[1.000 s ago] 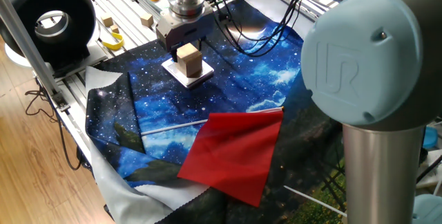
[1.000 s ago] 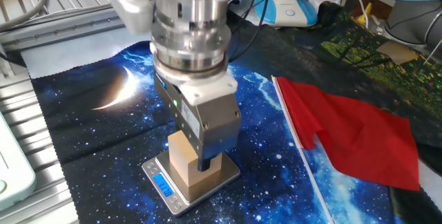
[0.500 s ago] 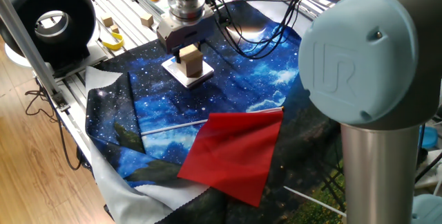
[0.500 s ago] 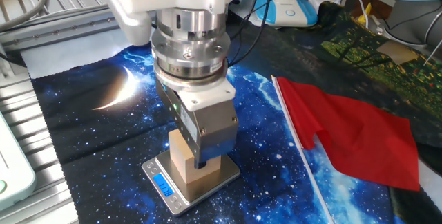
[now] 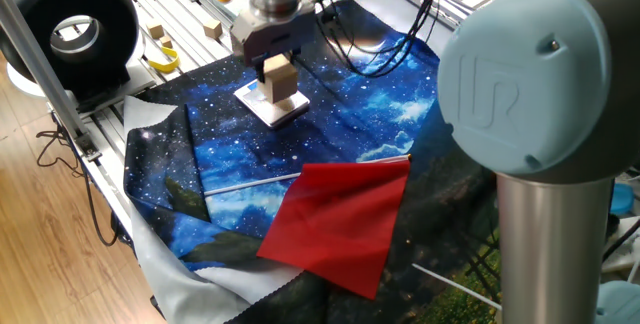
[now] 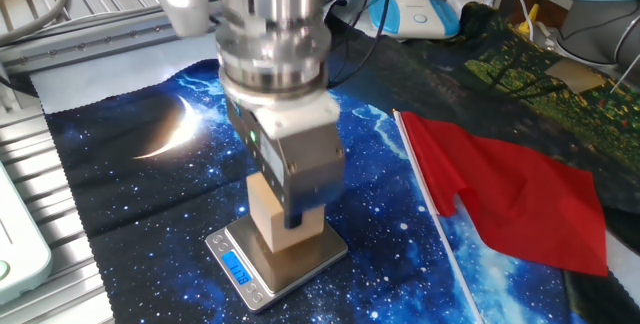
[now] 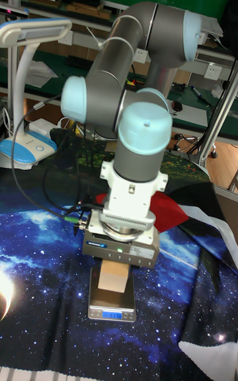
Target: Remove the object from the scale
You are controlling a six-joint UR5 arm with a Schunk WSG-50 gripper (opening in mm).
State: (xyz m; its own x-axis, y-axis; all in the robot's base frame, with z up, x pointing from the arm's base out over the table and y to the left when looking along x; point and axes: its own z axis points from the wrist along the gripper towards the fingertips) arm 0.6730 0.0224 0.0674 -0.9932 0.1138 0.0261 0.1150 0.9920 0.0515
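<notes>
The light-tan wooden cube, the object (image 5: 281,78) (image 6: 270,226) (image 7: 112,279), is pinched between the fingers of my gripper (image 5: 278,70) (image 6: 286,214) (image 7: 114,270), which is shut on it from above. The cube hangs a little above the scale (image 5: 262,107) (image 6: 300,266) (image 7: 94,301), a thin white square plate whose blue display (image 6: 236,265) (image 7: 114,315) is lit. The scale lies flat on the starry blue cloth (image 5: 330,114), directly under the cube. One dark finger (image 6: 296,220) shows on the cube's side in the other fixed view.
A red sheet (image 5: 340,222) (image 6: 515,204) lies on the cloth to one side. Small wooden cubes (image 5: 155,32), a yellow tape roll (image 5: 163,61) and a black ring-shaped device (image 5: 70,26) sit on the metal frame behind. Cables (image 5: 370,44) trail nearby.
My gripper has risen with the cube in it, and the cube has come up off the scale plate. The scale and red sheet have not moved.
</notes>
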